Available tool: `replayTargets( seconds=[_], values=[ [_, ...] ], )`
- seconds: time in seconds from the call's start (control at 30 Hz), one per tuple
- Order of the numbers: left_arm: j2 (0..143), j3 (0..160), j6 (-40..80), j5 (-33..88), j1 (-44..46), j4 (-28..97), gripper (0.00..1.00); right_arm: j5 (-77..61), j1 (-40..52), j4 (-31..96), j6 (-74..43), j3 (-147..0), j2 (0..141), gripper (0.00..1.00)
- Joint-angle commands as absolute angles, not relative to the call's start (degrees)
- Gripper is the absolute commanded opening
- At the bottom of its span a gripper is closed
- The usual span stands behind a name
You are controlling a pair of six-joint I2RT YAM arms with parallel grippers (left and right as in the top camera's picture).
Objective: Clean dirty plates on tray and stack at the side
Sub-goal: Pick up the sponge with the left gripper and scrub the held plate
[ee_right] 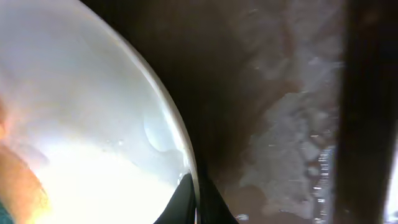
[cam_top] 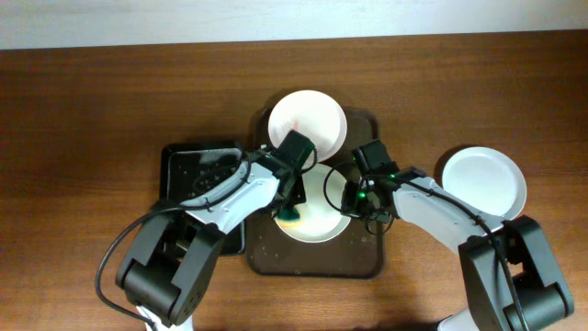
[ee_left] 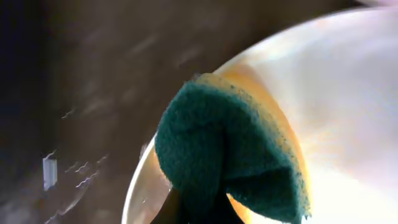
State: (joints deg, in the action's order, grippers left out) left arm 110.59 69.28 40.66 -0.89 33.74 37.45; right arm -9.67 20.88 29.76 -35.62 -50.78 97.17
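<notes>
The dark brown tray (cam_top: pixel 358 257) holds two white plates. The far plate (cam_top: pixel 308 115) has a faint red smear. The near plate (cam_top: pixel 317 225) lies under both grippers. My left gripper (cam_top: pixel 292 213) is shut on a green and yellow sponge (ee_left: pixel 230 155) and presses it on the near plate's left part (ee_left: pixel 348 93). My right gripper (cam_top: pixel 352 204) is shut on the near plate's right rim (ee_right: pixel 183 155), one finger on each side. A third plain white plate (cam_top: pixel 484 181) lies on the table to the right of the tray.
A smaller black tray (cam_top: pixel 188 170) sits left of the brown tray, partly under my left arm. The brown tray's bare floor (ee_right: pixel 280 124) shows wet streaks. The wooden table (cam_top: pixel 92 119) surrounds everything.
</notes>
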Motion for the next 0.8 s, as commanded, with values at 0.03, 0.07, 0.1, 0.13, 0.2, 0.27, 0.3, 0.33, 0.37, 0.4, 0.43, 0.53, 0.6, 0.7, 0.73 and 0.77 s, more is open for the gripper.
replayTargets(
  seconds=[0.03,0.07,0.1,0.13,0.2,0.27,0.3,0.33,0.37,0.4,0.43,0.53,0.6,0.7,0.73,0.77],
  values=[
    [115.87,66.46,40.27,20.36,36.69,25.3,0.0,-4.89,20.23,30.65,-34.96,-49.84,98.61,0.04],
    [116.18,66.46,40.32,20.84,37.98,23.55,0.0,-5.52,20.23,30.55,-33.82,-49.84,98.61,0.04],
    [116.86,66.46,40.32,21.47,39.42,21.61,0.0,-5.58,20.23,30.59,-33.45,-49.84,98.61,0.04],
    [117.8,66.46,40.34,21.47,40.62,20.16,0.0,-5.58,20.23,30.59,-33.45,-49.84,98.61,0.04],
    [119.96,66.46,40.53,21.67,41.25,18.48,0.0,-5.58,20.23,30.68,-33.45,-49.84,98.61,0.04],
    [121.54,66.46,40.23,20.45,39.07,20.05,0.0,-5.58,20.23,31.05,-33.45,-49.84,98.61,0.04],
    [121.49,66.54,39.16,18.0,36.95,22.52,0.0,-5.58,20.23,31.11,-33.45,-49.84,98.61,0.04],
    [121.49,67.02,38.74,15.99,34.92,25.8,0.0,-5.58,20.21,31.24,-33.45,-49.84,98.61,0.04],
    [121.25,68.55,38.72,9.82,31.94,32.86,0.0,-5.58,20.23,31.24,-33.47,-49.84,98.63,0.04],
    [119.55,70.72,36.05,1.52,29.15,40.29,0.0,-5.56,20.21,31.22,-33.47,-49.84,98.61,0.04],
    [118.26,71.22,35.33,-1.63,28.69,42.17,0.0,-5.56,20.21,31.22,-33.5,-49.84,98.61,0.04],
    [113.06,71.31,33.67,-7.46,29.54,44.03,0.0,-5.56,20.21,31.27,-33.47,-49.84,98.63,0.04],
    [108.49,71.31,31.92,-7.75,30.85,44.27,0.0,-5.58,20.23,31.46,-33.47,-49.84,98.61,0.04],
    [100.25,71.31,30.39,-4.01,30.65,45.12,0.0,-5.58,20.21,32.18,-32.38,-49.84,98.56,0.04],
    [96.29,71.31,29.15,-2.17,29.78,46.09,0.0,-5.54,20.21,32.36,-31.22,-49.84,98.1,0.04],
    [93.12,71.31,28.4,-2.15,28.67,47.77,0.0,-5.5,20.21,32.77,-29.93,-49.84,97.14,0.04]
  ],
)
